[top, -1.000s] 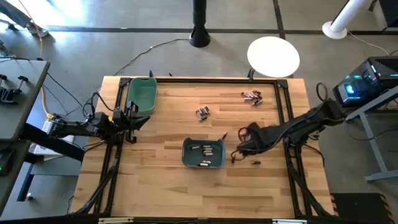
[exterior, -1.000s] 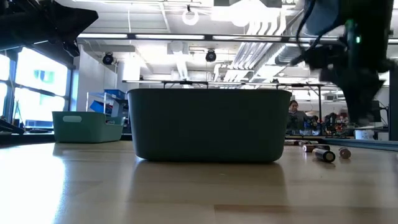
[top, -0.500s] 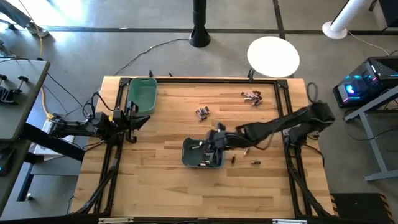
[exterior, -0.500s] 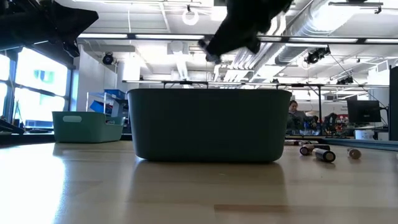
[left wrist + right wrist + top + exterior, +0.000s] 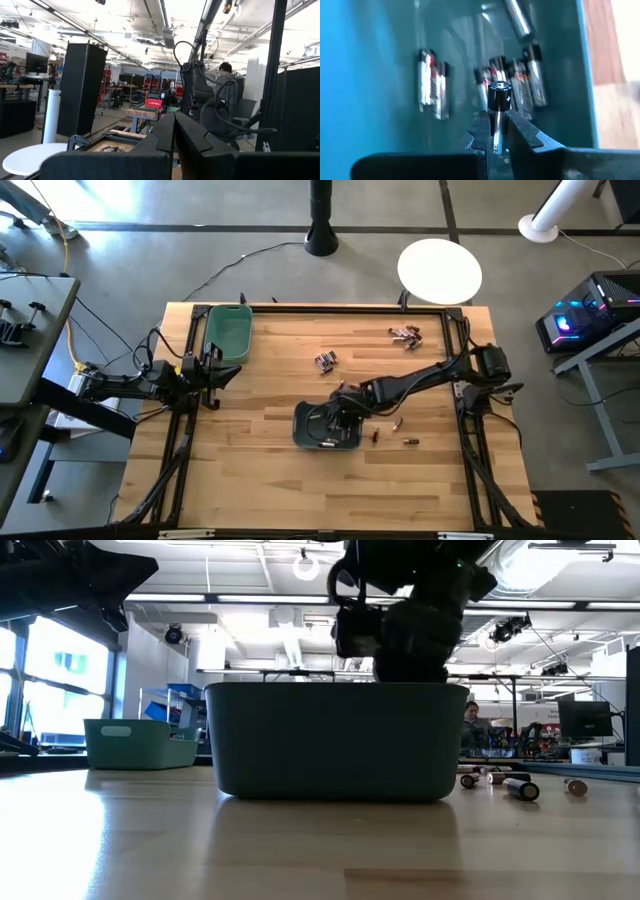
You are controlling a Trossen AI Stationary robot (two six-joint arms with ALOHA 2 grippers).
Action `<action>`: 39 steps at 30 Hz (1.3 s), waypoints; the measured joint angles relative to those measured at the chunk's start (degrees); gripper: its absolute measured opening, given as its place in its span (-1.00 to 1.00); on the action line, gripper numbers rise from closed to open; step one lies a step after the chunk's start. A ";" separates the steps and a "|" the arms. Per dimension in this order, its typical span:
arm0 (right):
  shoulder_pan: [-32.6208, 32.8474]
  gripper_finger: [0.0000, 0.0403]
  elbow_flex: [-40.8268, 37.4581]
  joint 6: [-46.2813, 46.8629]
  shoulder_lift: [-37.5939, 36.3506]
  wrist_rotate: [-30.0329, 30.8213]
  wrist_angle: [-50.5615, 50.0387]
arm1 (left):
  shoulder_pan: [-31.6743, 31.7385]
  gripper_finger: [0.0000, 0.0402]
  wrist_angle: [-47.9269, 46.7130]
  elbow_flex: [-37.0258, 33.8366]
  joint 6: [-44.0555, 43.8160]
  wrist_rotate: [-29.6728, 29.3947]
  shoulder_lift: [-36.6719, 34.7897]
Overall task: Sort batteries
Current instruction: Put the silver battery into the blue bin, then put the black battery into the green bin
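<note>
With the right gripper point(image 5: 499, 134) pinching a battery point(image 5: 498, 102) over the blue bin point(image 5: 302, 428), it should release low so the cell joins the others point(image 5: 434, 85). The left gripper point(image 5: 174, 131), pressed together, waits beside the green bin point(image 5: 227, 332).

Bright, even ceiling light fills the high view, where the pale wooden table top point(image 5: 260, 470) shows only faint shadows and a round white disc point(image 5: 440, 269) in the upper right of the frame glares almost featureless. In the low view the ceiling strip lamps point(image 5: 300, 565) along the top blow out to white, so the dark teal plastic bin point(image 5: 335, 740) at centre and the black arm point(image 5: 410, 610) above it read as backlit silhouettes, the arm smeared by blur. The right wrist view is soft and bluish, with only the black-and-silver battery point(image 5: 498, 107) at centre near sharp.
</note>
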 joint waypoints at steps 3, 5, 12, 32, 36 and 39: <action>-0.01 -0.88 0.02 -0.50 0.00 0.41 -2.00 | 0.00 -0.97 0.11 0.00 0.29 0.01 0.01; -0.01 -0.88 0.02 -1.69 0.00 0.66 -2.54 | 0.00 -0.97 0.20 0.00 0.31 -0.01 0.02; 0.01 -0.85 0.02 -7.93 0.00 3.29 -2.89 | 0.00 -0.97 0.27 0.00 0.34 -0.01 0.00; 4.13 -0.25 24.03 -7.15 -0.22 18.71 -35.74 | 0.00 -0.97 0.38 0.00 0.80 -1.50 0.00; 8.09 -0.28 26.20 -3.69 -1.04 22.53 -41.18 | 0.00 -0.97 -0.08 0.01 0.34 -0.59 0.02; 11.07 -0.28 23.30 2.63 -3.45 27.90 -43.08 | -0.02 -0.97 -0.34 0.01 0.36 0.23 0.00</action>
